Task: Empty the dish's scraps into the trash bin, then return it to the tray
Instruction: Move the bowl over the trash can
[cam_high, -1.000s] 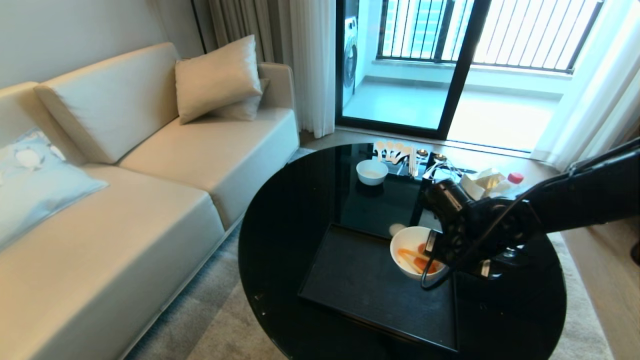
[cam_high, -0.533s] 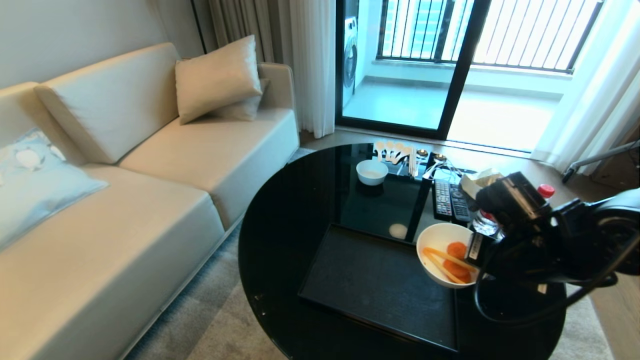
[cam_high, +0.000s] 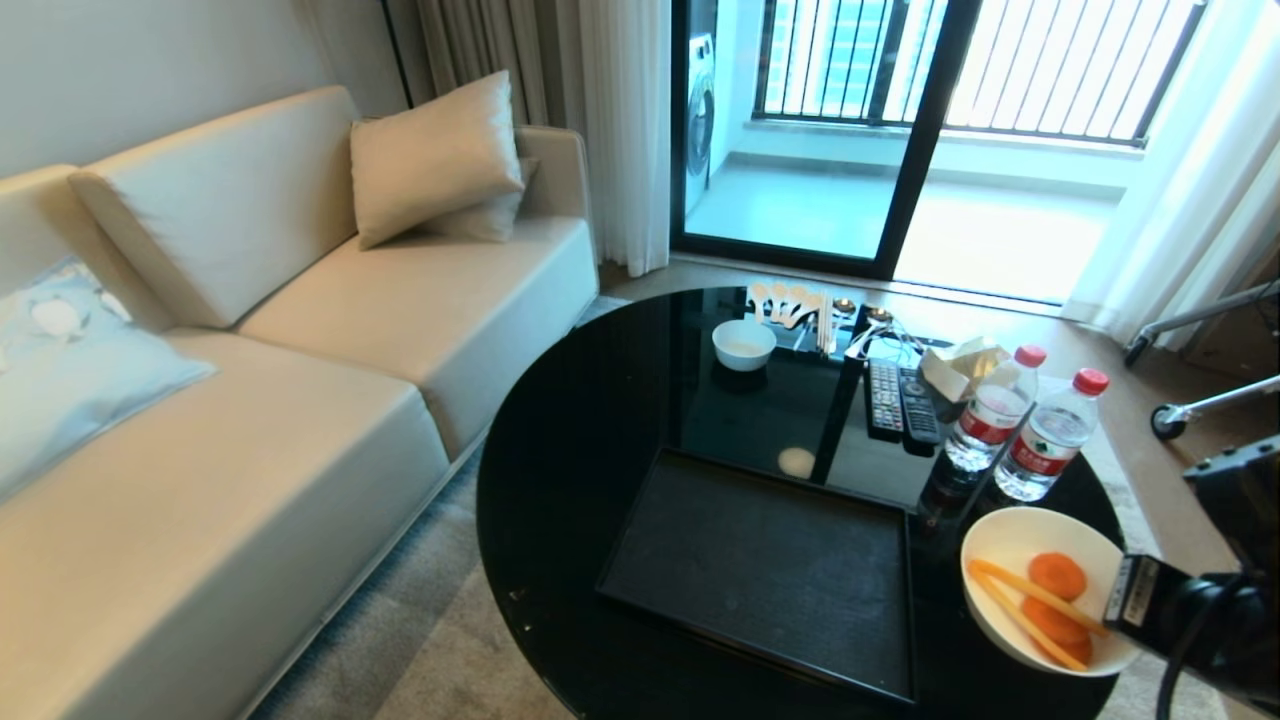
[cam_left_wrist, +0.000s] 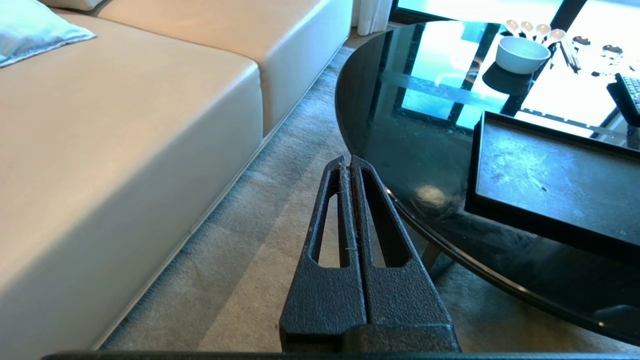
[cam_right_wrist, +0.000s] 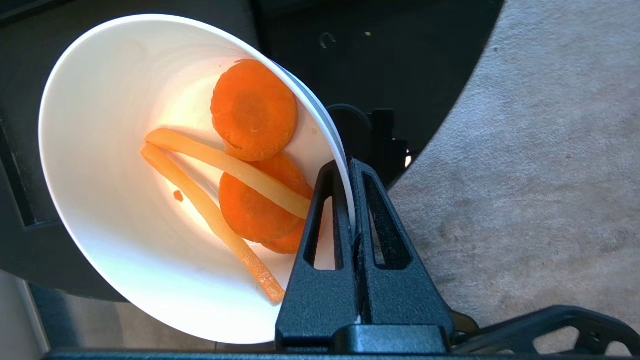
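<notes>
The dish (cam_high: 1010, 540), a glossy white bowl, hangs above the round table's near right edge, pinched by its rim in my right gripper (cam_high: 1120, 605). In the right wrist view the jaws of the right gripper (cam_right_wrist: 347, 167) are shut on the rim of the dish (cam_right_wrist: 100, 150), one finger inside and one outside. The scraps (cam_right_wrist: 254, 107), orange carrot rounds and pale sticks, lie in the bowl (cam_high: 1057, 577). The black tray (cam_high: 760, 560) sits bare on the table. My left gripper (cam_left_wrist: 346, 161) is shut and holds nothing, over the carpet beside the table. The trash bin is out of view.
On the black glass table (cam_high: 580, 450) stand a second white bowl (cam_high: 743, 343), two water bottles (cam_high: 990, 410), remotes (cam_high: 900, 400), spoons (cam_high: 790, 300) and a tissue pack (cam_high: 960, 365). A beige sofa (cam_high: 300, 400) runs along the left. Carpet lies around the table.
My right arm has lifted the dish off the tray's right part and swung it right and nearer, to the table's edge. The bottles and remotes have come into view.
</notes>
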